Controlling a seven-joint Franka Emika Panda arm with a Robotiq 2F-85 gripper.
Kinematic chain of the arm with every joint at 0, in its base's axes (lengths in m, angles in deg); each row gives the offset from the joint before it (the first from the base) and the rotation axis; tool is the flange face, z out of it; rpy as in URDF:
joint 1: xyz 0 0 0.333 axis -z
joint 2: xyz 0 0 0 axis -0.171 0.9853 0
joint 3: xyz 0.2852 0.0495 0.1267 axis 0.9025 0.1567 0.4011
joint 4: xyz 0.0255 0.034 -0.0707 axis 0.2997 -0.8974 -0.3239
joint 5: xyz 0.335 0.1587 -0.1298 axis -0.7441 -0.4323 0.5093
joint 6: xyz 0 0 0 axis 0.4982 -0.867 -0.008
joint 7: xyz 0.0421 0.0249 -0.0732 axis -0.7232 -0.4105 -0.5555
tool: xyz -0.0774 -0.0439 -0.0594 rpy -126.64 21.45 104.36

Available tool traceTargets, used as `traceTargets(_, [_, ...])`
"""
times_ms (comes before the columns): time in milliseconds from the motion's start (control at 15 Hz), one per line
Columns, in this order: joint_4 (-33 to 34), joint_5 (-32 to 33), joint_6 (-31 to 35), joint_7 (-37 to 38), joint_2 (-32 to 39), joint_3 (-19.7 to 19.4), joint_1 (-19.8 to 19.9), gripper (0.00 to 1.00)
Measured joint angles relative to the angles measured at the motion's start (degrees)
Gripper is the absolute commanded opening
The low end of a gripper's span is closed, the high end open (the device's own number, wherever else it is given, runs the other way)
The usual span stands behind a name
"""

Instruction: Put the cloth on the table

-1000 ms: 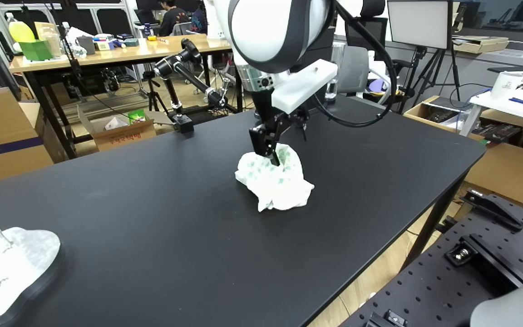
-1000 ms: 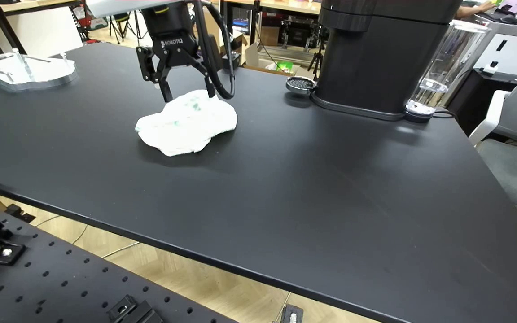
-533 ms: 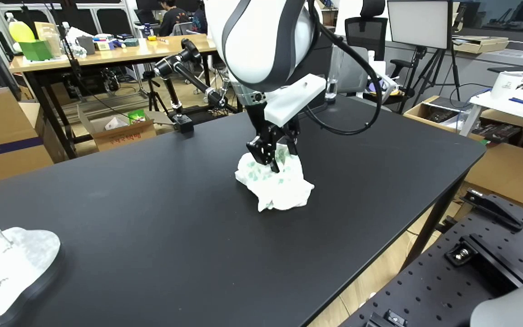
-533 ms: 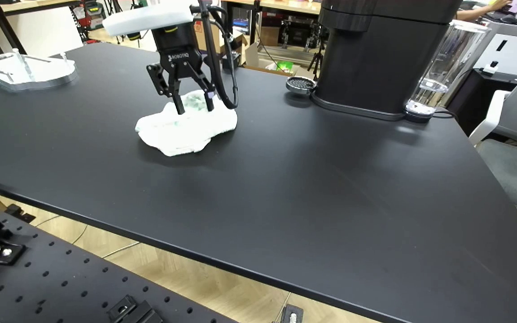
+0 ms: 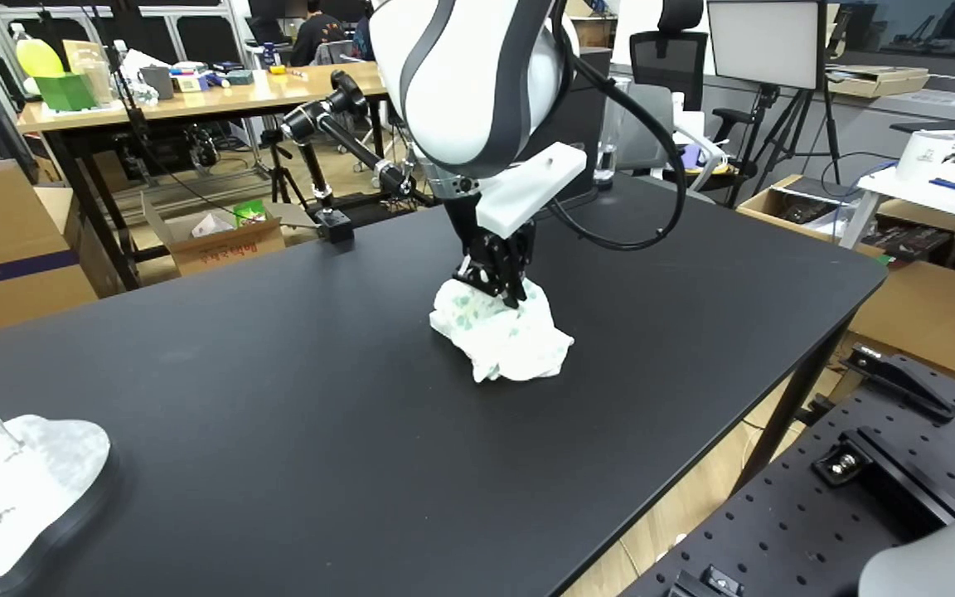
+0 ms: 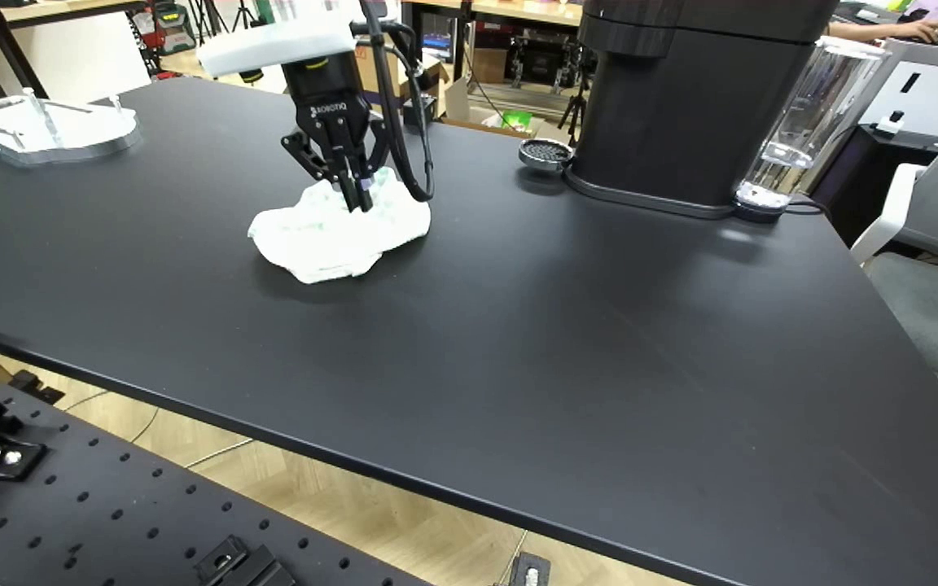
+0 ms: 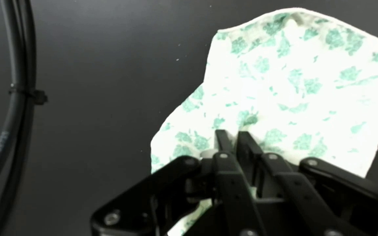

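The white cloth (image 5: 515, 348) with green prints lies crumpled on the black table (image 5: 278, 398); the same cloth (image 6: 330, 244) shows in an exterior view too. Reaching down from above, my gripper (image 6: 359, 207) has its fingertips on the cloth's upper part. In the wrist view the gripper (image 7: 232, 135) has its fingers almost together, a narrow fold of cloth (image 7: 294, 91) pinched between the tips. The arm's own links cover the near part of the cloth there. The rest of the cloth is spread on the tabletop.
A black machine (image 6: 689, 114) stands on the table with a round metal tray (image 6: 546, 155) at its foot. A white plate with upright posts (image 5: 38, 481) sits at another side. A perforated black board (image 5: 784, 514) lies beyond the table edge.
My gripper has come down onto the cloth, and its fingers have gone from wide apart to nearly together. The cloth has bunched slightly at the fingertips; otherwise it lies where it was.
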Motion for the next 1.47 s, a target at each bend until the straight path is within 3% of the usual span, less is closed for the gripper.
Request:
traceTargets(667, [0.70, -0.30, -2.35, 0.00, -6.14, 0.07, -0.72, 0.00])
traceTargets(1067, [6.10, -0.32, -13.22, 0.01, -15.75, 2.09, -0.68, 0.00])
traceTargets(1467, [17.12, -1.85, -26.31, -0.01, -20.54, 6.55, -0.69, 0.00])
